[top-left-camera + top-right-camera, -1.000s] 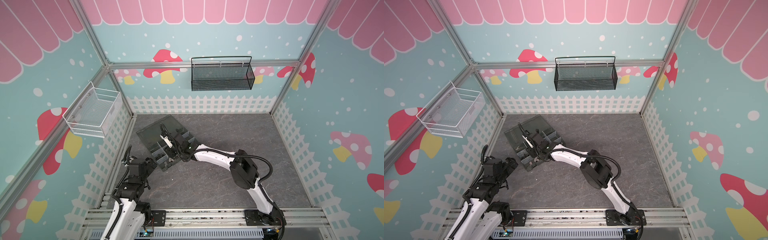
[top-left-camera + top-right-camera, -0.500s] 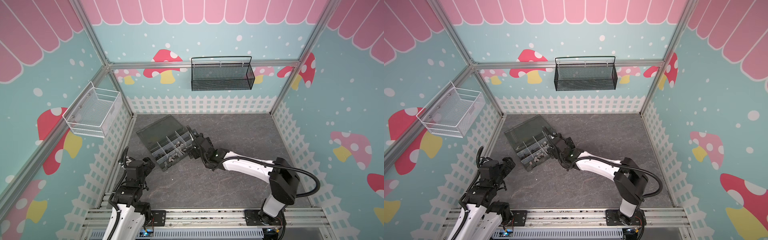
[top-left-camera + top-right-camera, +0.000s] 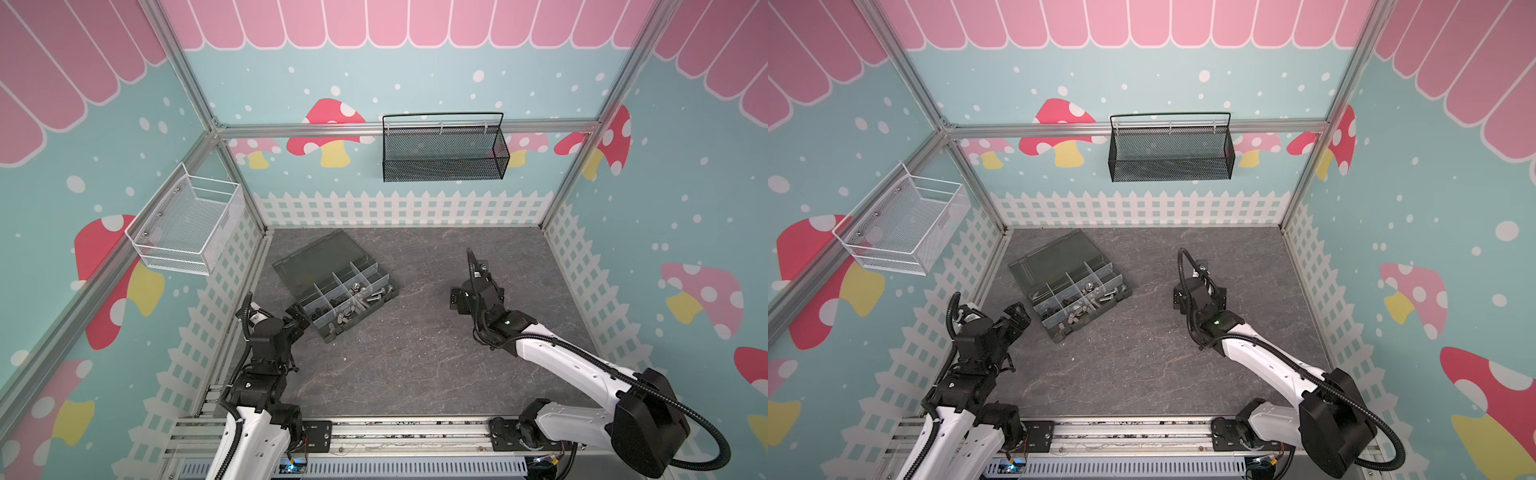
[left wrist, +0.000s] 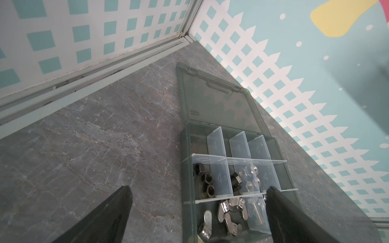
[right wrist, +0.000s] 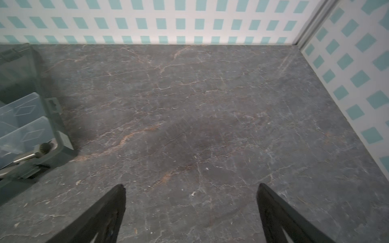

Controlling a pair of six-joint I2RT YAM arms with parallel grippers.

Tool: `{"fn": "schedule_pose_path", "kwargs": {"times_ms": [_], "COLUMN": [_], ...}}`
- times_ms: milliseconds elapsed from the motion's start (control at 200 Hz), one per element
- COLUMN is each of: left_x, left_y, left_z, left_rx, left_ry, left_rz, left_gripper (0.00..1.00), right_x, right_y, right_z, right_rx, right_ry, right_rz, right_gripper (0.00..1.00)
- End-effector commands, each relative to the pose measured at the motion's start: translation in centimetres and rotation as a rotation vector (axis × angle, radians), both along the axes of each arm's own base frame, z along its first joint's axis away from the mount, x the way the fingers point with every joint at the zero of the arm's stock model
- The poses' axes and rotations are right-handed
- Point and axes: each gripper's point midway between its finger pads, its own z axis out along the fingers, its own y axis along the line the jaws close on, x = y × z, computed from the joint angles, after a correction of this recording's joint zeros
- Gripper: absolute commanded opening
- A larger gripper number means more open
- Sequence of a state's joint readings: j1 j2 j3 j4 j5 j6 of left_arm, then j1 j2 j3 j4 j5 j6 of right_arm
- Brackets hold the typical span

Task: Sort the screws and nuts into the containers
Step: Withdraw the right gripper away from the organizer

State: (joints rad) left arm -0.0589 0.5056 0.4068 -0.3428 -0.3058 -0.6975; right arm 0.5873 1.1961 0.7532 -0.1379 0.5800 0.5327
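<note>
The dark grey organizer box point(image 3: 320, 259) point(image 3: 1059, 257) lies open at the left of the floor in both top views. Its containers point(image 4: 216, 143) are split by clear dividers. Black nuts point(image 4: 207, 181), a black screw point(image 4: 235, 181), silver wing nuts point(image 4: 229, 208) and a silver screw point(image 4: 255, 210) lie in separate compartments. My left gripper point(image 4: 199, 189) point(image 3: 299, 318) stands open and empty just above the box's near corner. My right gripper point(image 5: 190, 186) point(image 3: 476, 291) is open and empty over bare floor, well to the right of the box point(image 5: 52, 117). A silver screw point(image 5: 27, 155) shows at the box's edge.
A white wire basket point(image 3: 187, 226) hangs on the left wall and a black mesh basket point(image 3: 444, 149) on the back wall. The grey marble floor point(image 3: 415, 353) is ringed by walls with a white fence print.
My right arm has pulled back from over the box to the right middle of the floor, and its jaws have opened wide. The left arm has hardly moved.
</note>
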Motion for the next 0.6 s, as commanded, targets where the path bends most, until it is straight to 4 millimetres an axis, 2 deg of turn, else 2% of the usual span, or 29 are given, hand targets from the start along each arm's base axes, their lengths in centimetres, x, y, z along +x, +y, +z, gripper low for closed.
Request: {"fn": "schedule_pose_path", "kwargs": {"times_ms": [0,250,435,595], "left_x": [1.1,2.3,3.0,3.6], "left_y": [1.1,1.8,1.9,1.9], "left_z": [1.5,2.1,2.1,2.0], "left_rx": [0.063,0.206,0.303,0.396], "left_ry": [-0.105,-0.148,-0.190,-0.194], "left_rz": [0.042,0.044,0.032,0.007], "left_gripper": [1.00,1.00,1.00,1.00], "right_x": [-0.1,-0.6,-1.6,-3.1], "right_y": [-2.8,-7.7,-10.6,-12.2], "right_z": [0.4,0.2,0.2,0.9], "right_rx": [0.001,-0.058,-0.037,-0.032], "right_ry": [-0.036,-0.173,-0.278,-0.409], "right_rz": [-0.102,-0.216,-0.263,-0.276], "right_gripper": [0.98,0.98,0.98,0.98]}}
